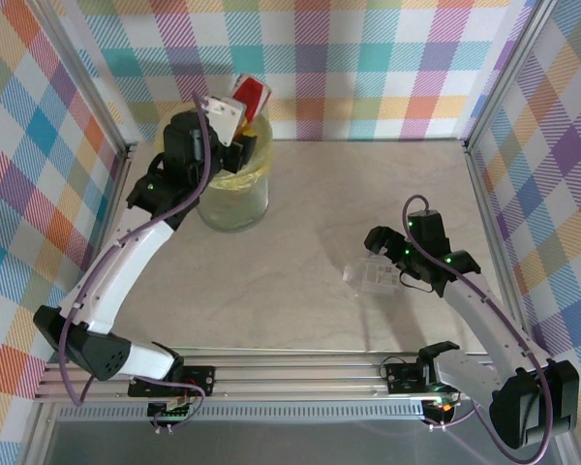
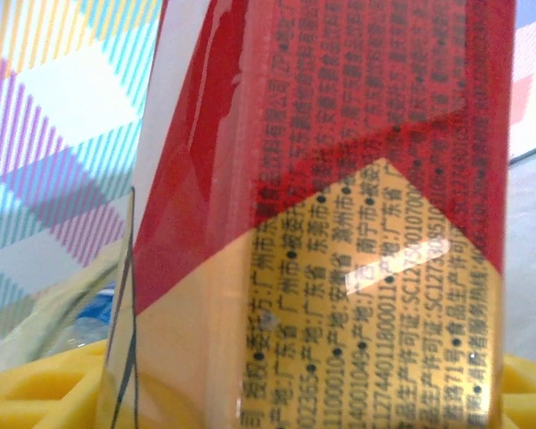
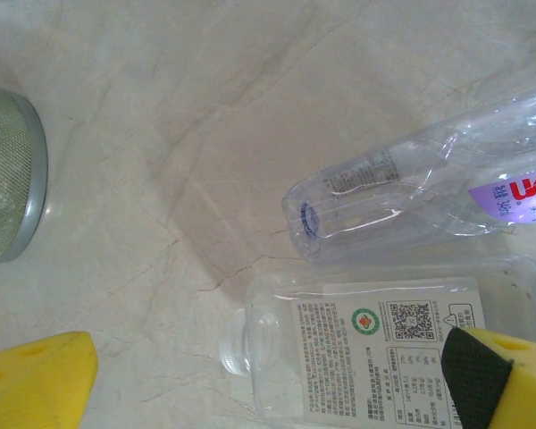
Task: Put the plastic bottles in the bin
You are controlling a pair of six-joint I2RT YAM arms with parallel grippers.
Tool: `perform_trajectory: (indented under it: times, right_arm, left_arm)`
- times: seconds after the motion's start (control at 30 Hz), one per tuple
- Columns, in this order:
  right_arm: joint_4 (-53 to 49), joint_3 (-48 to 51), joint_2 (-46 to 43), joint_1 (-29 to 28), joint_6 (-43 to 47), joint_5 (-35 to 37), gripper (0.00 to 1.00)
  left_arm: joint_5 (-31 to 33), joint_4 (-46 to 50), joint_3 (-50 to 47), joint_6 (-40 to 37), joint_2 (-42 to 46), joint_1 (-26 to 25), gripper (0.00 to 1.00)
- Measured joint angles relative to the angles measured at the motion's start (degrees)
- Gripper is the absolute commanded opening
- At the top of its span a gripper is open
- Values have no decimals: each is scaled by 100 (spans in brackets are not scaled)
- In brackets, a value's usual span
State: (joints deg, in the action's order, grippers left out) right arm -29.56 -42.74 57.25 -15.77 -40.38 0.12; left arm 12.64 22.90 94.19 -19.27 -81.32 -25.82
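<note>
Left gripper (image 1: pixel 234 114) releases red-labelled bottle (image 1: pixel 253 97) above bin (image 1: pixel 234 208) at far-left corner of table (image 1: pixel 320 184). Right gripper (image 3: pixel 272 380) stands wide over two clear bottles (image 3: pixel 384 197) near right edge.

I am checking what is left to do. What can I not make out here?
- Inside the bin: top view, the left claw and its red-labelled bottle cover most of the mouth.
- That bottle's cap: left wrist view, too close, cut off by edges.
- Purple-labelled bottle and white-labelled bottle: right wrist view, cut off by the right and bottom edges.
</note>
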Motion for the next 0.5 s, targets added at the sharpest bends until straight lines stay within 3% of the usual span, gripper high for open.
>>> perform_trajectory:
  times: [0.23,0.5]
  right_arm:
    - [0,0,2,0,-74,-44,100]
    - [0,0,2,0,-79,-46,100]
  left_arm:
    - [-181,509,544,-212,-713,802,67]
    - [-258,861,1029,-358,-1517,1132,69]
